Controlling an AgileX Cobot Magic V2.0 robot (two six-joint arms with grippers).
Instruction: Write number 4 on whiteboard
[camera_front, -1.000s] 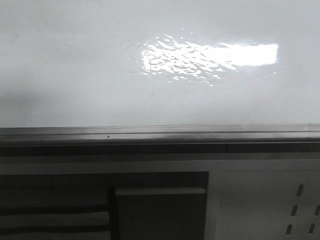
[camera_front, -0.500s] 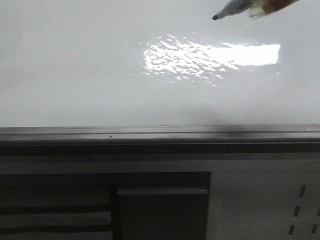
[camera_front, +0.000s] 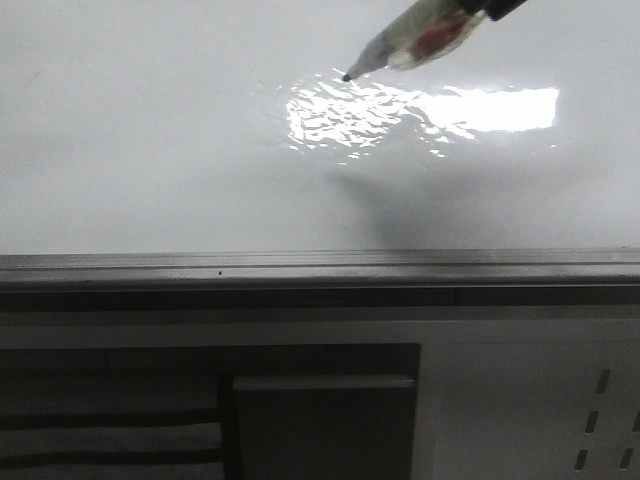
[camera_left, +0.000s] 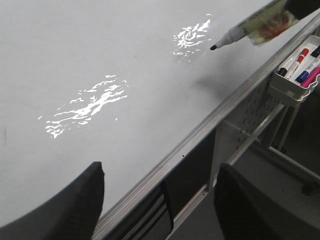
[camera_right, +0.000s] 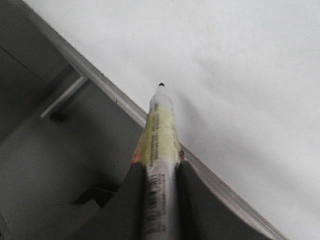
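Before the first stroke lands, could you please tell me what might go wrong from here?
The marker comes in at a shallow slant over the blank whiteboard, so the tip may skid or leave a faint line. The right tool grips the marker far back from the tip, so pressing could twist it. Glare beside the tip may hide thin strokes.

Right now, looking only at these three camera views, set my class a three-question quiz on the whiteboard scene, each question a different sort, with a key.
1. True or false: the whiteboard already carries a drawn figure.
2. Which gripper holds the marker? A. left B. right C. neither
3. Fill in: spare markers sit in a ____ hung off the board's frame.

Key
1. False; no stroke shows on the board.
2. B; the right gripper is closed on the marker barrel, while the left gripper is open and empty.
3. Tray.
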